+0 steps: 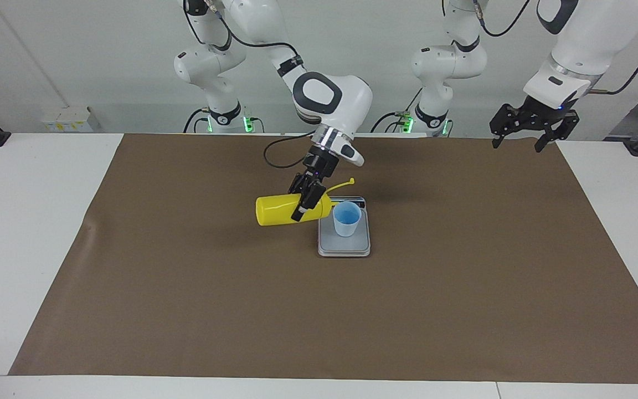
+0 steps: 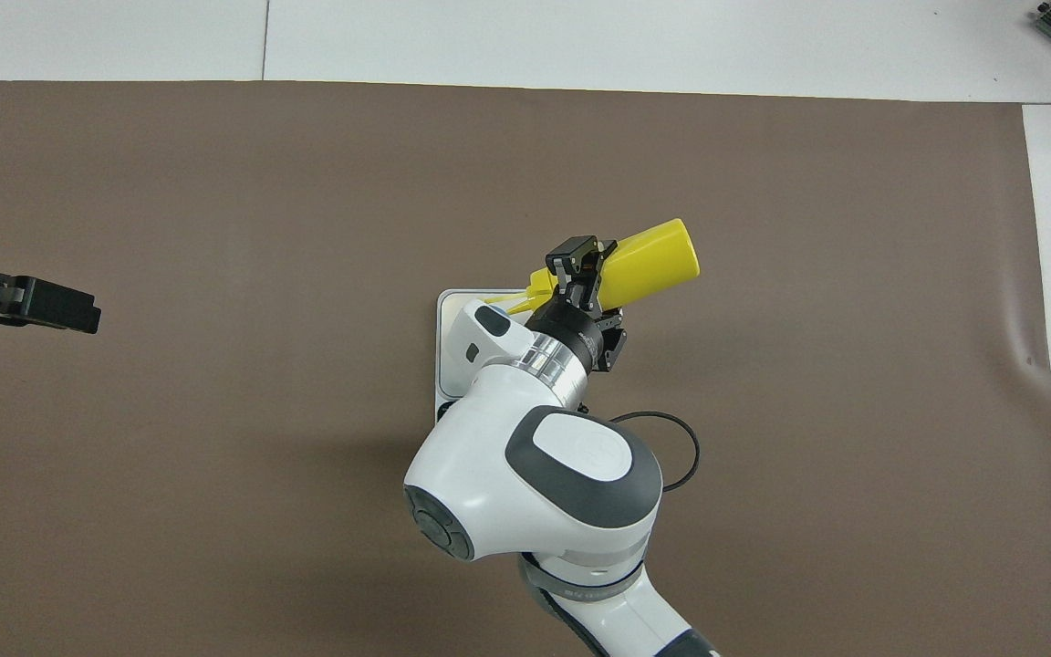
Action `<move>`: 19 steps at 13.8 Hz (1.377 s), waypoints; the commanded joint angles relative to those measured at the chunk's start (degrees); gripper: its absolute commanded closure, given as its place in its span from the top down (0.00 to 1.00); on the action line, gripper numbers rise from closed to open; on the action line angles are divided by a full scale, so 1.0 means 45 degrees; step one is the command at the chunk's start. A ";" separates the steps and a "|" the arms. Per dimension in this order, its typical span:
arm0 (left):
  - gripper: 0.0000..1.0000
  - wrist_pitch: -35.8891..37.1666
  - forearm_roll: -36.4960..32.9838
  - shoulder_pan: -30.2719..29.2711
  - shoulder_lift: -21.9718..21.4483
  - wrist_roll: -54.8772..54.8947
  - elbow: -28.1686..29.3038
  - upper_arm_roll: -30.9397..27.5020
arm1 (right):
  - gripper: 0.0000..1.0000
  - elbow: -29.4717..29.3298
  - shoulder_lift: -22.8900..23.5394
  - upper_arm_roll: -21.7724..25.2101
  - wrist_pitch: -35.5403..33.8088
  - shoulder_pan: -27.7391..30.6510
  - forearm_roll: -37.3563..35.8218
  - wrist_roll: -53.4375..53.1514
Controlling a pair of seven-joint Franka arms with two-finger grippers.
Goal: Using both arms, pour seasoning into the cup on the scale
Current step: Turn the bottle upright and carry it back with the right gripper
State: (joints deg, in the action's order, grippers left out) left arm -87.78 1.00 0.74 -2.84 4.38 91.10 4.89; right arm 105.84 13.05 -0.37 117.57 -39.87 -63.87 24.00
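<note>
My right gripper [image 1: 309, 200] is shut on the yellow seasoning bottle [image 1: 280, 210] and holds it almost level in the air. The nozzle end points at the pale blue cup [image 1: 346, 219] and stops just beside its rim, and the cap strap [image 1: 345, 182] sticks out above. The cup stands upright on the silver-grey scale [image 1: 344, 245]. In the overhead view the bottle [image 2: 653, 260] sits in the gripper [image 2: 580, 274], the arm hides the cup, and only an edge of the scale [image 2: 449, 315] shows. My left gripper [image 1: 528, 133] hangs open and empty, waiting over the mat's edge at the left arm's end.
A brown mat [image 1: 186, 288] covers most of the white table [image 1: 25, 221]. A black cable [image 2: 671, 456] hangs in a loop near the right arm's wrist. The left gripper [image 2: 28, 303] shows at the edge of the overhead view.
</note>
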 commanded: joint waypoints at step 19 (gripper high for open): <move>1.00 0.0131 0.0169 -0.0222 -0.0228 0.0082 0.0185 0.0123 | 0.00 0.2418 -0.4093 -0.0075 0.2739 0.5262 1.0746 0.3801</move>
State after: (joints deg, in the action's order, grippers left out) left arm -87.78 1.00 0.74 -2.84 4.38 91.10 4.89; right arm 114.55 -2.95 -0.14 128.16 -19.37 -21.22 36.49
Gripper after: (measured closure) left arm 0.000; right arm 0.458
